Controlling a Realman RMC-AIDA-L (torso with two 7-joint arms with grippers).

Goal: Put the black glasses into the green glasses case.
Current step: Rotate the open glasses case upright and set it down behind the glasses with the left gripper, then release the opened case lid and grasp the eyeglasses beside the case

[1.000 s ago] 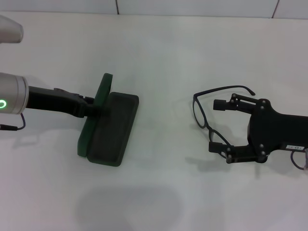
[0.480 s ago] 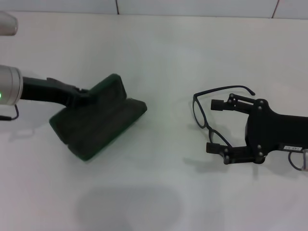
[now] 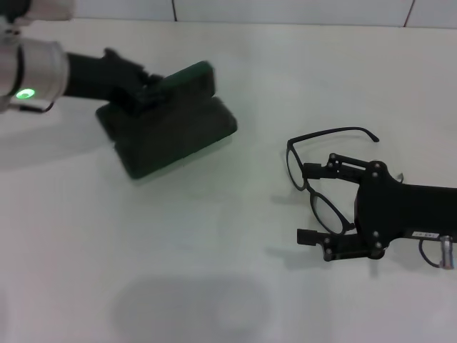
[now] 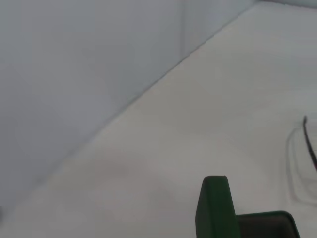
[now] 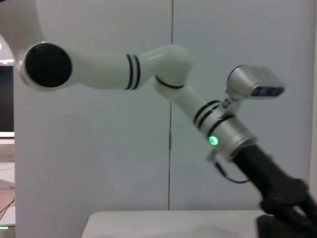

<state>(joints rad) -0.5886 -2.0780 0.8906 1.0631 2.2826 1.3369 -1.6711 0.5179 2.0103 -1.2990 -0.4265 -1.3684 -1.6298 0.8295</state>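
Note:
The green glasses case (image 3: 175, 121) is open and tilted at the back left of the white table, with my left gripper (image 3: 146, 89) shut on its lid edge. A strip of the case (image 4: 215, 208) shows in the left wrist view. The black glasses (image 3: 288, 161) lie unfolded on the table at the right, their temple arms pointing right. My right gripper (image 3: 305, 203) is open, one finger on either side of the nearer lens. The right wrist view shows the left arm (image 5: 218, 129) and the left gripper (image 5: 287, 198) over the dark case (image 5: 277, 228).
The white table (image 3: 214, 243) ends at a pale wall along the back (image 3: 285, 11). A thin part of the glasses (image 4: 309, 144) shows at the edge of the left wrist view.
My left gripper has carried the case toward the back and to the right, turning it as it went. My right gripper has shifted left, and its fingers now straddle a lens.

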